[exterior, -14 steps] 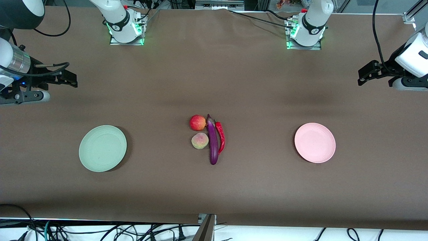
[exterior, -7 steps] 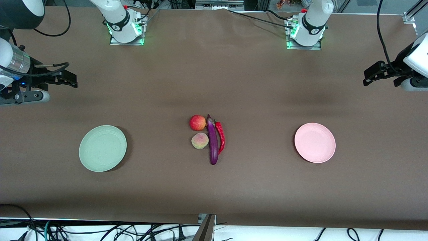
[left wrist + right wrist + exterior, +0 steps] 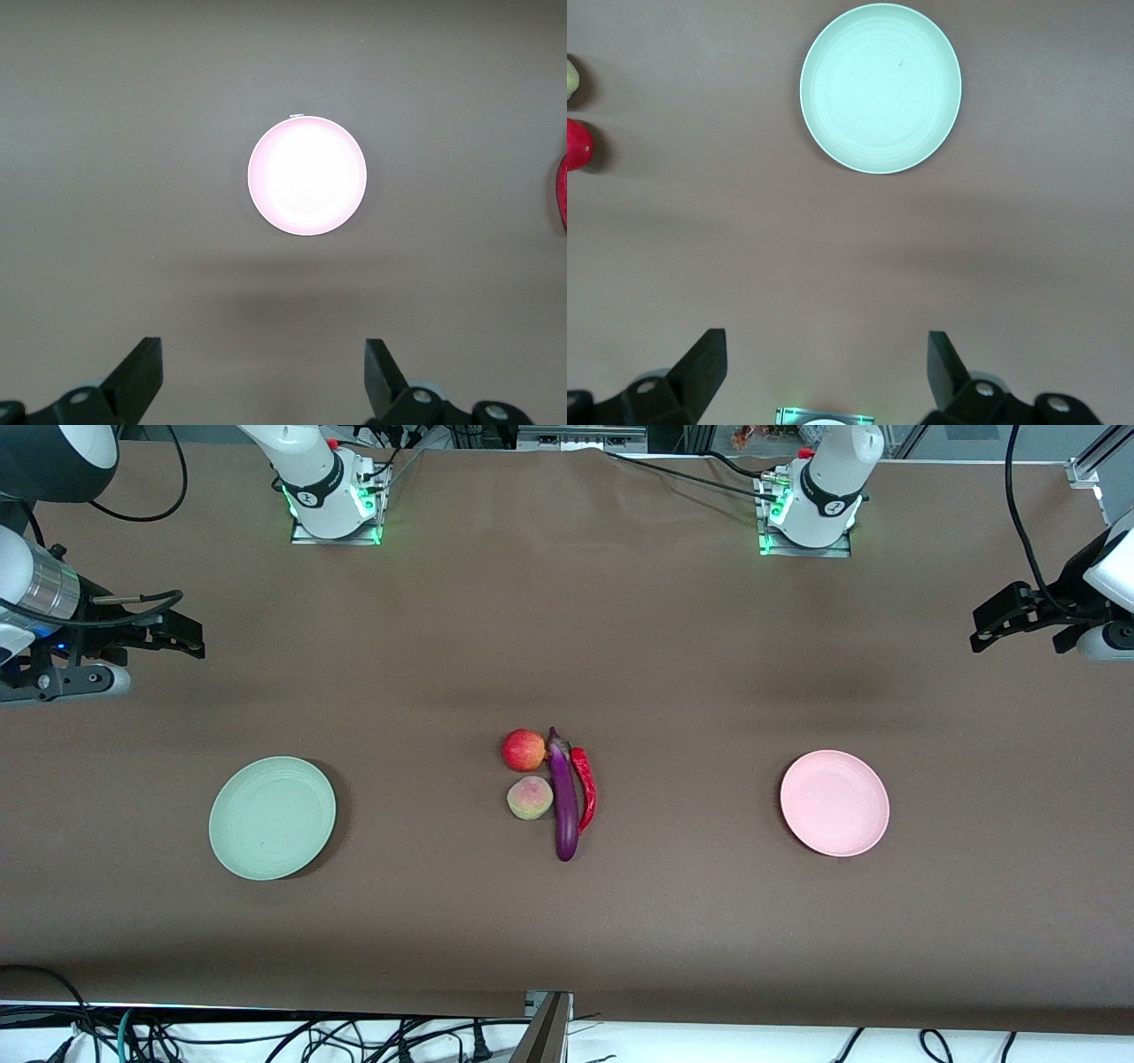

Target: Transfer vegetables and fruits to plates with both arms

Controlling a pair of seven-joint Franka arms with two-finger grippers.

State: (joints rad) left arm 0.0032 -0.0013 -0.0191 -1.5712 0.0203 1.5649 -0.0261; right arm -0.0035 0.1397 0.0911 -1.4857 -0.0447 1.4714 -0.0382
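Note:
The purple eggplant (image 3: 564, 802) lies mid-table with the red chili (image 3: 585, 786) beside it, toward the left arm's end. The red fruit (image 3: 524, 749) and the peach (image 3: 530, 797) lie on the eggplant's right-arm side. The mint green plate (image 3: 272, 817) sits toward the right arm's end and the pink plate (image 3: 834, 802) toward the left arm's end. Both plates hold nothing. My right gripper (image 3: 191, 636) (image 3: 827, 363) is open, high over its end of the table, looking down on the green plate (image 3: 881, 87). My left gripper (image 3: 980, 629) (image 3: 263, 372) is open, high over its end, looking down on the pink plate (image 3: 306, 176).
The table is covered by a brown cloth (image 3: 567, 921). The two arm bases (image 3: 335, 509) (image 3: 808, 518) glow green along the table's edge farthest from the front camera. Cables lie past the edge nearest to the front camera (image 3: 266, 1036). The red fruit (image 3: 576, 144) shows at the right wrist view's edge.
My left gripper has drawn outward toward the left arm's end of the table. The right arm and all the objects have not moved.

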